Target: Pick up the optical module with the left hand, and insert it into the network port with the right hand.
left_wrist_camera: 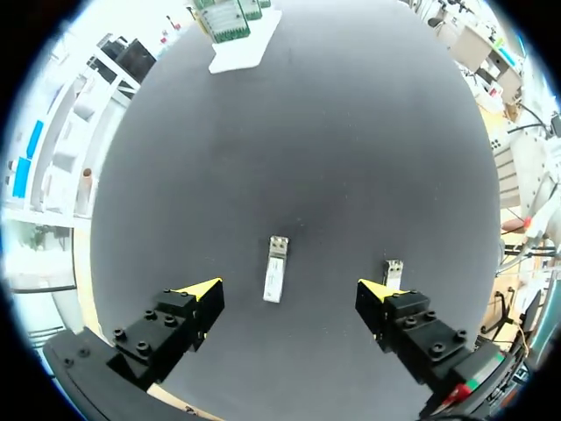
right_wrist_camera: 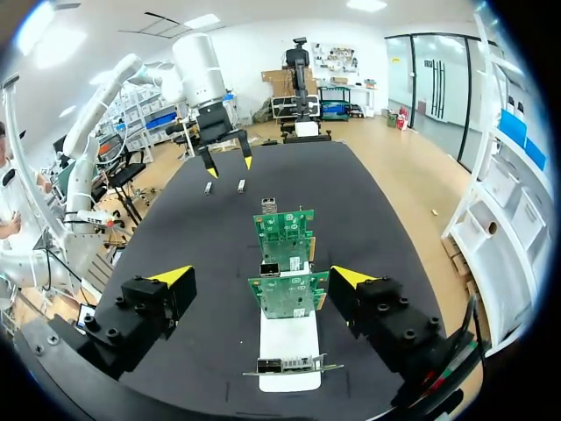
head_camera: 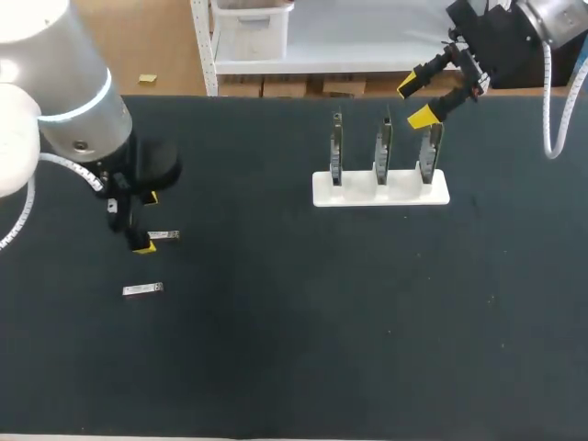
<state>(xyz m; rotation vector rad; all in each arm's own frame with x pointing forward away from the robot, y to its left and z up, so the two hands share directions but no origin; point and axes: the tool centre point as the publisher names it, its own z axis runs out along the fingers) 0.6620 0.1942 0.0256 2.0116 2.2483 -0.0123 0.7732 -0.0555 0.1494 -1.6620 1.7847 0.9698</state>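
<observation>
Two small silver optical modules lie on the black table at the left. One module lies under my left gripper, between its open fingers, which hover just above it without touching. The second module lies just outside one finger. A white stand holds three upright network cards with ports. My right gripper hangs open and empty above the stand's right end, beyond the rightmost card.
The black mat spreads wide between the modules and the stand. In the left wrist view the stand shows far ahead of the fingers. In the right wrist view my left gripper shows beyond the cards.
</observation>
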